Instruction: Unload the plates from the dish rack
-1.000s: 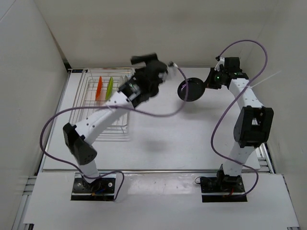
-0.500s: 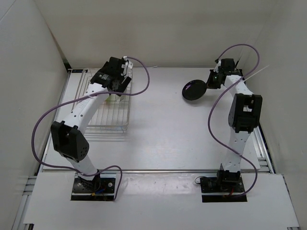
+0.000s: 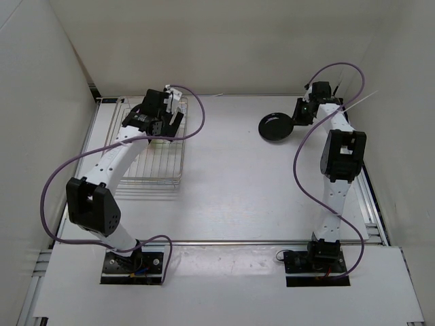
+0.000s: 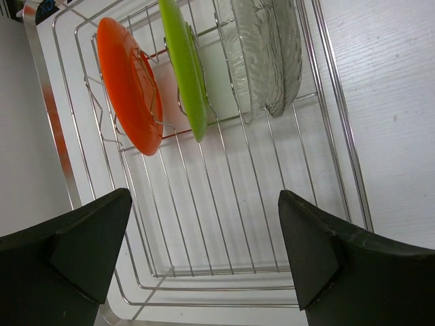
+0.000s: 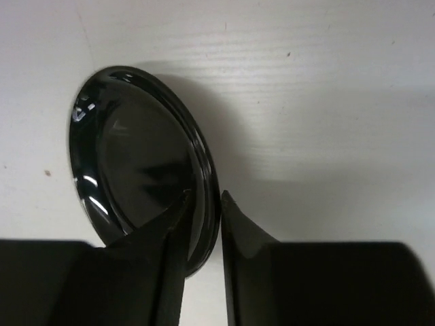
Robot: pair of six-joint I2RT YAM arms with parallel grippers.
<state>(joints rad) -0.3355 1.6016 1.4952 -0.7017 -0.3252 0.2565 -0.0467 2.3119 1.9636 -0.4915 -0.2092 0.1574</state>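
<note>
The dish rack (image 3: 136, 178) stands at the left of the table. In the left wrist view the dish rack (image 4: 238, 204) holds four plates on edge: an orange plate (image 4: 129, 95), a lime green plate (image 4: 183, 68) and two clear glassy plates (image 4: 265, 54). My left gripper (image 4: 204, 258) hangs open and empty over the rack's bare near part; in the top view my left gripper (image 3: 165, 125) hides those plates. The black plate (image 3: 275, 127) lies about flat at the back right. My right gripper (image 5: 204, 200) is letting go of the rim of the black plate (image 5: 129, 163).
White walls close in the table at the back and both sides. A metal rail (image 3: 370, 197) runs along the right edge. Purple cables loop from both arms; the left one (image 3: 197, 125) hangs just right of the rack.
My left arm has swung from the table's middle back left over the rack. My right gripper has lowered the black plate from tilted to about flat on the table.
</note>
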